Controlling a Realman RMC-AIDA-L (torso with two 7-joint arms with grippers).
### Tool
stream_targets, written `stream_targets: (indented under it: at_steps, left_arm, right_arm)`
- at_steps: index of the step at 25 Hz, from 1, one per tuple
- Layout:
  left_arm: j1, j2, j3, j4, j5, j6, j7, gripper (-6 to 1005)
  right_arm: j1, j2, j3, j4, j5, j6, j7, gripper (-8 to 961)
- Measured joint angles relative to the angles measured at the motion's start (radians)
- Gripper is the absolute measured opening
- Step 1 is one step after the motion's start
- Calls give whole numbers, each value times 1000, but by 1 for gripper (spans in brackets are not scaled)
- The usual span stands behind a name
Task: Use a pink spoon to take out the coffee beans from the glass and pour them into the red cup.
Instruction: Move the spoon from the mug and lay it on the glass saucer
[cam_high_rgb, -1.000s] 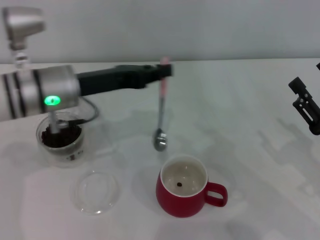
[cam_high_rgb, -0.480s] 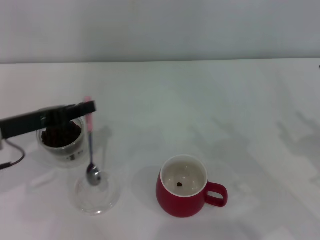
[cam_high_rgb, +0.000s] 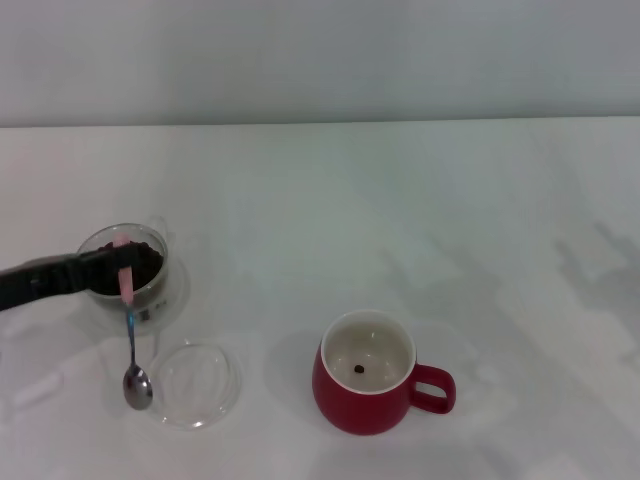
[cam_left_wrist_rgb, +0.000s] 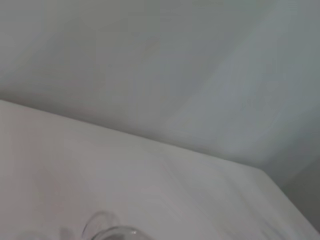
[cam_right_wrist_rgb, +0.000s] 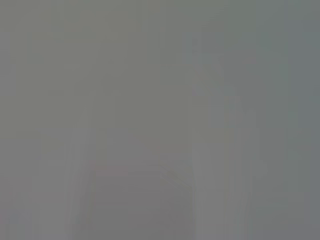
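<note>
Left gripper pinching pink spoon, now shifted left, bowl beside glass dish.

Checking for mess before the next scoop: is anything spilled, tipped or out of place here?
No spill shows. The glass and red cup stand upright, one bean in the cup. The left gripper dangles the pink spoon bowl-down beside the flat dish, its bowl seemingly empty.

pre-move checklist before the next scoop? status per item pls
1. Left gripper holding the pink spoon by its handle: ok.
2. Spoon bowl empty, hanging beside the flat glass dish: ok.
3. Coffee beans left in the glass: ok.
4. Red cup upright, opening clear, one bean inside: ok.
5. Spoon lined up over the glass: not ok.
6. Right gripper position: cannot tell, out of view.
</note>
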Motion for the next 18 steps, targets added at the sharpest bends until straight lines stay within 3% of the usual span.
stream_targets:
  at_steps: [12, 18]
  left_arm:
    - [-38, -41, -8, -61, 24, -27, 119, 127]
    - [-46, -41, -48, -52, 21, -16, 125, 126]
  right_arm:
    - [4, 1, 0, 1, -6, 0, 17, 666]
    - [4, 1, 0, 3, -4, 9, 18, 666]
